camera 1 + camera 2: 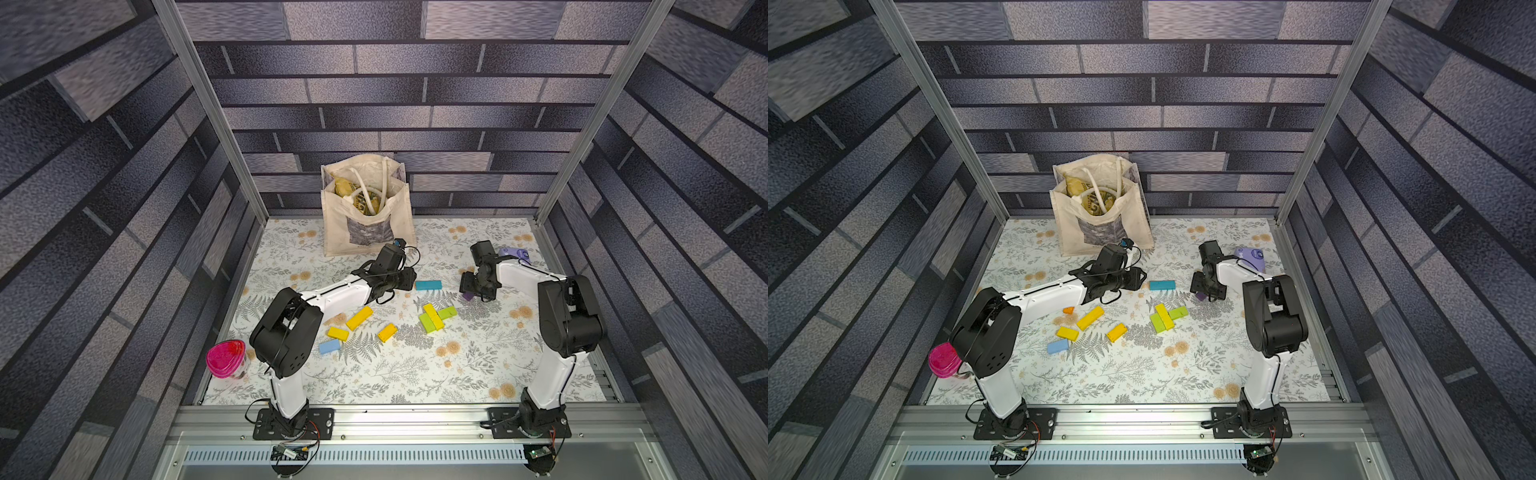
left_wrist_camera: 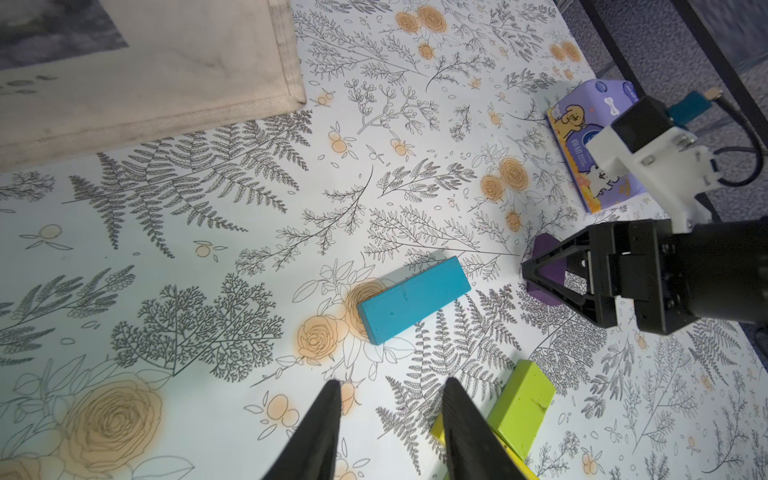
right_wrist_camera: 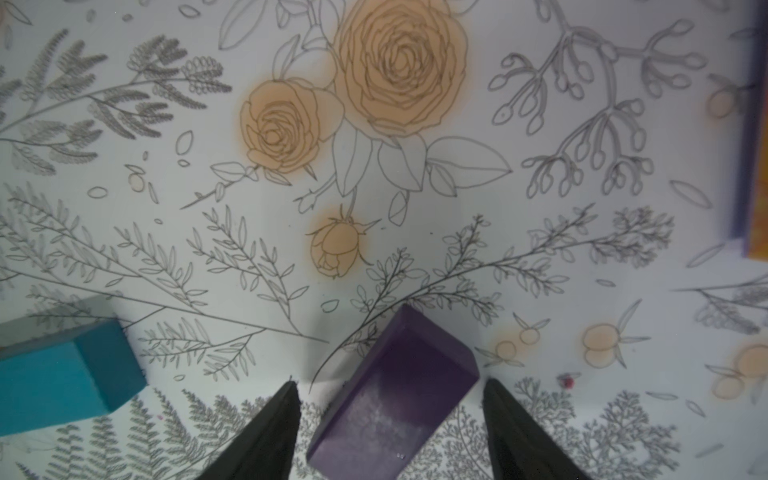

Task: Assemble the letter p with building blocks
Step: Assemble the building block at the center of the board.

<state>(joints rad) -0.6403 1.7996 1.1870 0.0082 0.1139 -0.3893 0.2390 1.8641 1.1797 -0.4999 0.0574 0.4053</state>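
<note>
Risk: right fingers (image 3: 274, 428) open astride purple block (image 3: 415, 361), askew on worktop (image 3: 540, 249); closing may twist it free. Left fingers (image 2: 320, 432) parted, empty, near teal block (image 2: 413, 299); could nudge lime block (image 2: 521, 399).

Under me the flat table cover (image 1: 415, 374) is white, printed with grey ferns and twigs and pale orange roses. The long rectangular teal block (image 2: 413, 299) is plain. The short dark purple block (image 3: 395, 399) has a whitish scuff. I also see a lime green flat block (image 1: 448, 312), a yellow flat block (image 1: 359, 318), a light blue flat block (image 1: 329, 347) and a small orange block (image 1: 1068, 310). The soft lilac tissue pack (image 2: 575, 124) bears cartoon dogs. The cream cloth tote bag (image 1: 401, 232) has a grey printed panel.
</note>
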